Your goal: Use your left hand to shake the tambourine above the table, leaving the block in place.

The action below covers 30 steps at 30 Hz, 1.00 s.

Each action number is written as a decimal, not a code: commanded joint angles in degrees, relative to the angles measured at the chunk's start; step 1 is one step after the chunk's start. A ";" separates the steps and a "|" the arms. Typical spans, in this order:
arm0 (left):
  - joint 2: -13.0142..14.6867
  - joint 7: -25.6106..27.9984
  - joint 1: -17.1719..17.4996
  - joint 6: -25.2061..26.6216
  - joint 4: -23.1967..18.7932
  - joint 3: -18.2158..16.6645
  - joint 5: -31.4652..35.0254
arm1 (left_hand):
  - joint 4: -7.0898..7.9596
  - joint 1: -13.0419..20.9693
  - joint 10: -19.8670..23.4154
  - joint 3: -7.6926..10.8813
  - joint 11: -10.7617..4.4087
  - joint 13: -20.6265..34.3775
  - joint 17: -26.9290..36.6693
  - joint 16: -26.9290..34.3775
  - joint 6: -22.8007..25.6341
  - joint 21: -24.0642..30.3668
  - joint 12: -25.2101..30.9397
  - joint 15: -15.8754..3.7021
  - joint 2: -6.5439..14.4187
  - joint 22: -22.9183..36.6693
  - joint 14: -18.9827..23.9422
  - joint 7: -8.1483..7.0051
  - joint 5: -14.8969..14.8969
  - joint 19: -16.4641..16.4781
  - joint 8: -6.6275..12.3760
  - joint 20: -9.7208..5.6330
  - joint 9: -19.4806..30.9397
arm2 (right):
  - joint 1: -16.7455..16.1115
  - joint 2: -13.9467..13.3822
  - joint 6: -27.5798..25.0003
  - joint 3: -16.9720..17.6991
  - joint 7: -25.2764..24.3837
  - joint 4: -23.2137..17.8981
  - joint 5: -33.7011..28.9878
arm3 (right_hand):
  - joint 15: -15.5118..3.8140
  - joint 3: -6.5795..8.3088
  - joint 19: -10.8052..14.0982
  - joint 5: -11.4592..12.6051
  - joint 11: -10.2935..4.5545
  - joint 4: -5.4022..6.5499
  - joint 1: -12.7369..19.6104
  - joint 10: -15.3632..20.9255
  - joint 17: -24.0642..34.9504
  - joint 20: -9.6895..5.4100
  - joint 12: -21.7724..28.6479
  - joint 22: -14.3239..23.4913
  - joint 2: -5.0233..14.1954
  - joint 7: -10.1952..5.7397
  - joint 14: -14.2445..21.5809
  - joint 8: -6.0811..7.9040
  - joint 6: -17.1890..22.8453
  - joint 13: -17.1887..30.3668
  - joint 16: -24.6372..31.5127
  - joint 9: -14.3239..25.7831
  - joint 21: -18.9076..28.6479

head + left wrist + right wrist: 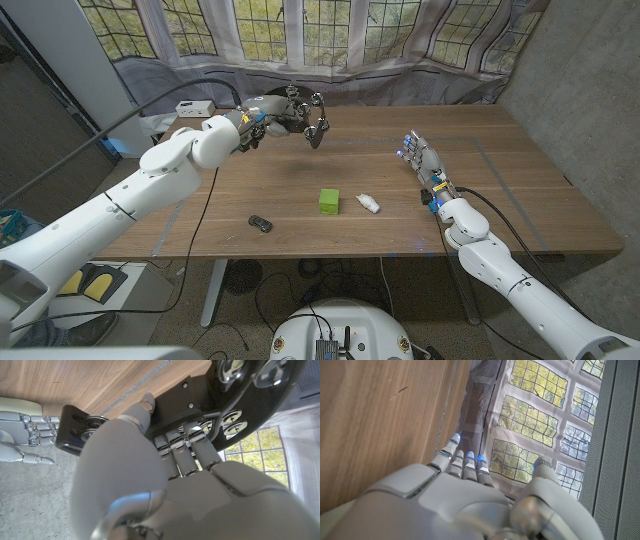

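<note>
Tambourine up in the air over the far left part of the surface, black frame with shiny jingles, gripped by the left hand; fingers wrapped over the frame in the left wrist view; green block down on the wood near the middle, well apart from the tambourine; small white object just beside the block; small dark object nearer the front edge; right hand holding nothing, fingers extended, at the right side.
</note>
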 commanded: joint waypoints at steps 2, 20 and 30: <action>-0.38 -1.46 -2.44 -1.11 2.81 2.54 0.52 | 2.36 -2.06 0.33 2.77 0.00 0.14 0.15 0.32 0.46 0.42 -0.05 -4.04 2.70 0.21 4.11 0.12 0.31 0.43 0.38 -0.52 0.24 | 0.48 0.31 -0.56 -0.26 0.00 0.42 0.15 | 0.14 -0.21 0.54 -0.05 0.00 0.15 0.63 0.66 0.20 0.08 0.04 0.21 -0.07 -0.01 0.31 -0.10 0.26 0.33 0.10 0.24 0.13; -2.35 0.48 -4.73 -7.73 10.24 6.49 3.91 | 2.14 -1.80 0.23 2.70 0.30 0.21 0.38 0.42 0.59 0.52 -0.31 -3.94 2.69 0.21 3.77 0.27 0.26 0.02 0.36 -0.41 0.25 | 2.14 1.28 -0.08 -0.79 1.30 3.19 0.44 | 0.11 -0.26 0.56 -0.06 -0.05 0.15 0.65 0.61 0.20 0.06 0.00 0.22 -0.09 -0.06 0.30 -0.10 0.28 0.33 0.06 0.25 0.09; -3.17 3.43 -5.33 -11.74 13.04 8.24 7.57 | 1.95 -1.53 0.31 2.59 0.47 0.24 0.53 0.57 0.74 0.60 -0.45 -3.89 2.58 0.22 3.70 0.36 0.20 -0.26 0.36 -0.32 0.24 | 2.56 1.49 -0.22 -0.85 1.27 3.72 0.50 | 0.11 -0.28 0.59 -0.06 -0.04 0.17 0.64 0.67 0.22 0.12 0.01 0.22 -0.07 -0.02 0.31 -0.11 0.28 0.33 0.06 0.25 0.08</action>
